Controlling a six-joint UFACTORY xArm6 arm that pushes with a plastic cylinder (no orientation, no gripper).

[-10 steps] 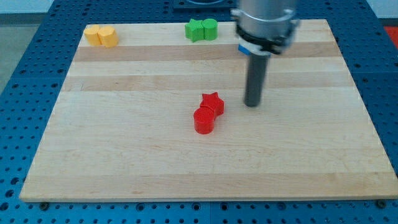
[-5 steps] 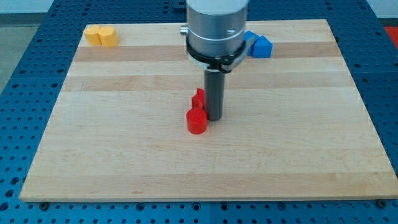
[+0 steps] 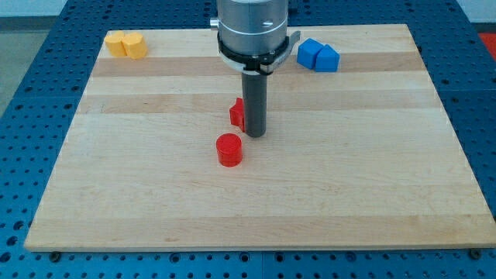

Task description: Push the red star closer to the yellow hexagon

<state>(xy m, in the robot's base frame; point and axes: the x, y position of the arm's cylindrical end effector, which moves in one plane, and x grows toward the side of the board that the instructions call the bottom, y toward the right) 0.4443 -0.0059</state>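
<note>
The red star (image 3: 237,114) lies near the board's middle, partly hidden behind my rod. My tip (image 3: 254,136) stands right against the star's right side. A red cylinder (image 3: 229,149) sits apart from the star, below and to its left. Two yellow blocks (image 3: 126,44) sit together at the board's top left corner; which one is the hexagon is too small to tell.
Two blue blocks (image 3: 318,55) sit at the top right of the wooden board (image 3: 387,186). The arm's grey body (image 3: 252,27) covers the top middle, hiding the green blocks seen earlier. A blue pegboard surrounds the board.
My tip moved left from the star's right and pushed it up and to the left. The red cylinder slid left, now separate from the star. The arm now hides the green blocks.
</note>
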